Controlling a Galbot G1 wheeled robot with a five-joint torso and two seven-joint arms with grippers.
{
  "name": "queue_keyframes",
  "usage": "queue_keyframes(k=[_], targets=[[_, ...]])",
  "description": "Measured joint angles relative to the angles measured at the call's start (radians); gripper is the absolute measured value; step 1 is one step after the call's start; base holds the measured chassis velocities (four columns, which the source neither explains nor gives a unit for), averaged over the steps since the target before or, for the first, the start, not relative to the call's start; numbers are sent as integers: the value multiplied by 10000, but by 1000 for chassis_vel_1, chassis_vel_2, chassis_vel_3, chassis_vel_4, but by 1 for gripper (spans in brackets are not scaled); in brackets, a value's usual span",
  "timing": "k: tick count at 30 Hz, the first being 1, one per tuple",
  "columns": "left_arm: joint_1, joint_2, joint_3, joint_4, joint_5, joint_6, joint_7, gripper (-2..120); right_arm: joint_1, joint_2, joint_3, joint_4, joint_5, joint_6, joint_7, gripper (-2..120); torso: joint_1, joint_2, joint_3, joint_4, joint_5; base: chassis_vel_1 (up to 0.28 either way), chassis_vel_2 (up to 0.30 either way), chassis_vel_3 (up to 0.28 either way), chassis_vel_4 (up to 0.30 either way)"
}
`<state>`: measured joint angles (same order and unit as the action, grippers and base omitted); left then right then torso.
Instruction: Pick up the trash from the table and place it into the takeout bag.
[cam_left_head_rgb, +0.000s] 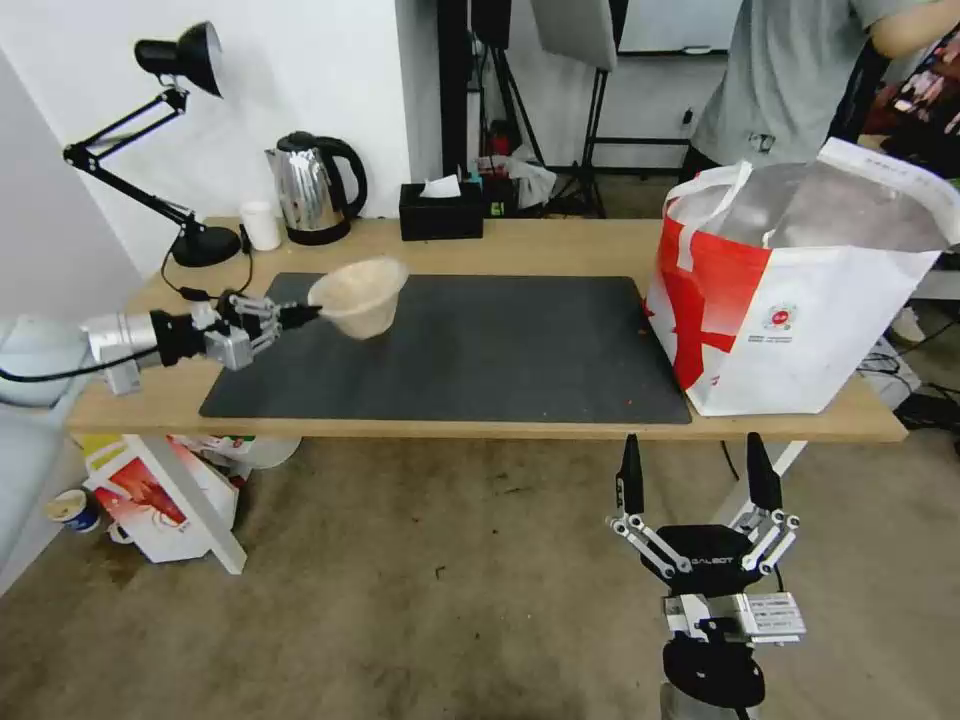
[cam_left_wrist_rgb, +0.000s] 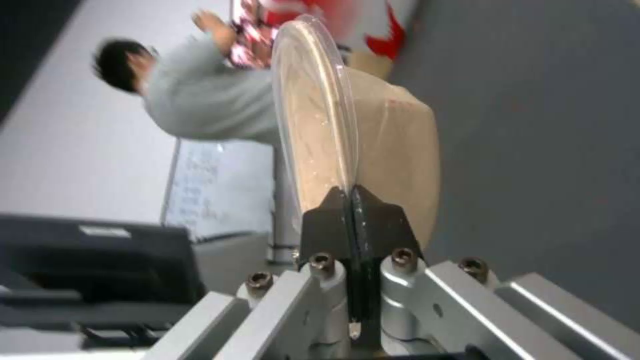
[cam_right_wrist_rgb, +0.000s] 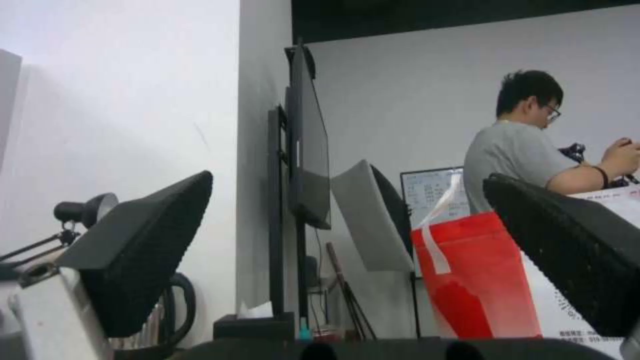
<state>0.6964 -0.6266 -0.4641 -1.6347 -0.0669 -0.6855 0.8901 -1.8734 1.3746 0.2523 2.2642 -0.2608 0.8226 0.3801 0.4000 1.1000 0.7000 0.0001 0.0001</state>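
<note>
The left gripper (cam_left_head_rgb: 300, 316) jaws are pinching shut on the rim of the beige paper-pulp bowl (cam_left_head_rgb: 360, 296), carrying it above the counter (cam_left_head_rgb: 560, 240) mat. Judged light and crushable; rim grip suits. The right gripper (cam_left_head_rgb: 697, 478) is hanging spread, empty.

Mat (cam_left_head_rgb: 480, 350) on the table (cam_left_head_rgb: 560, 245), in the middle part. Bowl (cam_left_head_rgb: 358, 295) above the mat's left rear corner, lifted clear, pinched at its rim by the left gripper (cam_left_head_rgb: 300, 316) coming from the left side. Bag (cam_left_head_rgb: 800, 290) standing on the table's right end, just beside the mat's right edge. Behind the mat, along the rear edge: lamp (cam_left_head_rgb: 170, 140) at far left, then cup (cam_left_head_rgb: 262, 225), kettle (cam_left_head_rgb: 312, 188), tissue box (cam_left_head_rgb: 441, 210) toward the middle. Right gripper (cam_left_head_rgb: 695, 480) before the table's front edge, below the top, fingers spread and pointing up, in front of the bag's left half.
</note>
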Motion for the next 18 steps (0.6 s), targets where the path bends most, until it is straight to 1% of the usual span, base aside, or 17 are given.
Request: queue_keyframes(k=[3,4,6,8,9,10,13,14,18], targets=[[-891,502,761,-160,-716,273,34,0,-1,0,-1,0,0,0,0,100,0,4,0,-1,1,0,0,0,0],[-891,502,761,-160,-716,273,34,0,-1,0,-1,0,0,0,0,100,0,4,0,-1,1,0,0,0,0],[-1417,685,1256,-150,-1039,374,56,0,-1,0,0,0,0,0,0,100,0,3,0,1,0,0,0,0,0],[-2363,835,2099,-71,-1511,588,77,0,-1,0,0,0,0,0,0,100,0,3,0,-1,0,0,0,0,0],[-2363,835,2099,-71,-1511,588,77,0,-1,0,0,0,0,0,0,100,0,3,0,-1,0,0,0,0,0],[-2592,839,2304,-46,-1594,639,78,0,0,0,0,0,0,0,0,100,0,3,0,0,2,0,0,0,0],[-4013,658,3602,382,-2052,898,66,0,0,0,2,0,0,0,0,100,0,3,0,1,0,0,0,0,0],[-4013,658,3602,382,-2052,898,66,0,0,0,2,0,0,0,0,100,0,3,0,1,0,0,0,0,0],[-5797,3,5387,1225,-2316,1043,57,0,0,0,1,0,1,0,0,100,1,1,1,-2,-1,0,0,0,0]])
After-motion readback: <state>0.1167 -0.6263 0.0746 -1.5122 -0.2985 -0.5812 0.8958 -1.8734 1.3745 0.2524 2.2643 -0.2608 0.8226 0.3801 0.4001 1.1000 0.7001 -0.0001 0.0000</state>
